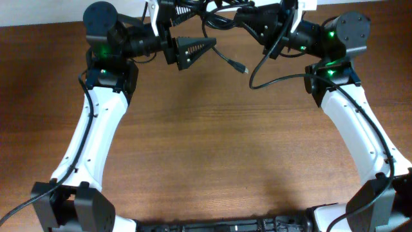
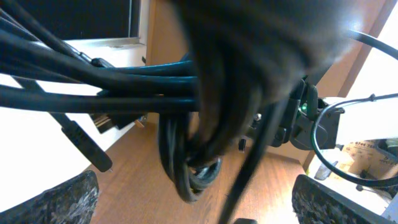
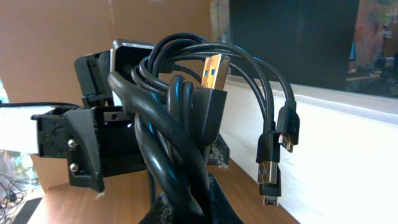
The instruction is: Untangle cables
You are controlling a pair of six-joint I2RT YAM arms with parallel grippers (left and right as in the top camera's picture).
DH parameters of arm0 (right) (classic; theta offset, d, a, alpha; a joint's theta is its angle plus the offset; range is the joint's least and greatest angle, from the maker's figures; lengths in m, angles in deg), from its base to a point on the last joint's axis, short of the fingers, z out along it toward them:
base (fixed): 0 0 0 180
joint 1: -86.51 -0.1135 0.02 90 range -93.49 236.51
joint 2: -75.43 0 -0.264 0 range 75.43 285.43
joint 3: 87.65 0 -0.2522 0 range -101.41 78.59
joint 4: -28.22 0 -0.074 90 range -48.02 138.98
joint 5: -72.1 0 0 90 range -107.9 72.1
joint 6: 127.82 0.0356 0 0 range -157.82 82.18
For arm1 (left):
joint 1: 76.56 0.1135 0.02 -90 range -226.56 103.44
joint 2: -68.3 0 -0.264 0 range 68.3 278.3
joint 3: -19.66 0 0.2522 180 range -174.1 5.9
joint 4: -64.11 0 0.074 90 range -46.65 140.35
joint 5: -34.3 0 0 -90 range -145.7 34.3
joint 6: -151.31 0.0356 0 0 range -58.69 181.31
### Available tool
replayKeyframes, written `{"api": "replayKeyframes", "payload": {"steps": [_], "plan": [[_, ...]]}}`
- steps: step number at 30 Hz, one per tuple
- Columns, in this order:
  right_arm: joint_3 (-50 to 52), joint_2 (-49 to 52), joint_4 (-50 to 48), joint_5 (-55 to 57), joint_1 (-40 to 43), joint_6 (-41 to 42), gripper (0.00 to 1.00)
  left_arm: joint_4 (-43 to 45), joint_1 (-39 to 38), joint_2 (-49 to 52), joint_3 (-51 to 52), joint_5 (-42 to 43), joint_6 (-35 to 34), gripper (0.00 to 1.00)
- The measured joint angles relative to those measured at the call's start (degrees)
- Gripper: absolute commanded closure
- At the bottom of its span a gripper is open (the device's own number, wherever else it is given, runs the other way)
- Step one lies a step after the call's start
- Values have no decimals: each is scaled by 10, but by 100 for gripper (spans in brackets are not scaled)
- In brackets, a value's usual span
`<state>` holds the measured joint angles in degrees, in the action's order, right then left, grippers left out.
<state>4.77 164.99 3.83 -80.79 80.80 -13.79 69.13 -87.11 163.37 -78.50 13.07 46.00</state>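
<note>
The cables (image 1: 217, 18) are a tangled bunch of black cords at the table's far edge, held above the wood. My right gripper (image 1: 248, 22) is shut on the cables (image 3: 180, 124); the bundle rises from between its fingers (image 3: 186, 208), and USB plugs (image 3: 272, 167) dangle to the right. One loose cord ends in a small plug (image 1: 241, 66) hanging toward the table. My left gripper (image 1: 203, 48) is open just left of the bunch. In the left wrist view the cables (image 2: 186, 93) cross right in front of the camera, above the wide-apart fingers (image 2: 56, 199) of the left gripper (image 2: 199, 214).
A thicker black arm wire (image 1: 270, 80) loops off the right arm over the brown wooden table (image 1: 219, 148). A white ledge and dark window (image 3: 298, 37) run along the far edge. Both white arms (image 1: 96, 129) flank the table.
</note>
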Motion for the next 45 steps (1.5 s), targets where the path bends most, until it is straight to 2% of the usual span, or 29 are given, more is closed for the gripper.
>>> {"api": "replayKeyframes", "payload": {"steps": [2,6,9,25,30,38,39,41,43,45], "plan": [[0,0,-1,-7,2,0,96,20,2,0,0,10,1,1],[0,0,-13,-42,37,0,96,135,30,0,-1,102,5,1],[0,0,-37,-71,48,0,96,148,47,0,-1,127,0,1],[0,0,-39,-121,19,0,96,147,20,0,-1,89,-10,0],[0,0,-39,-132,19,0,96,147,22,2,-1,67,-10,9],[0,0,-67,-133,12,0,96,140,16,14,-1,55,-12,12],[0,0,-74,-133,10,0,96,134,14,14,-1,56,-12,16],[0,0,-75,-133,10,0,96,124,10,14,-1,55,-12,37],[0,0,-75,-130,10,0,96,121,9,14,-1,56,-12,53],[0,0,-75,-126,10,0,96,121,6,14,-2,57,-14,61]]}}
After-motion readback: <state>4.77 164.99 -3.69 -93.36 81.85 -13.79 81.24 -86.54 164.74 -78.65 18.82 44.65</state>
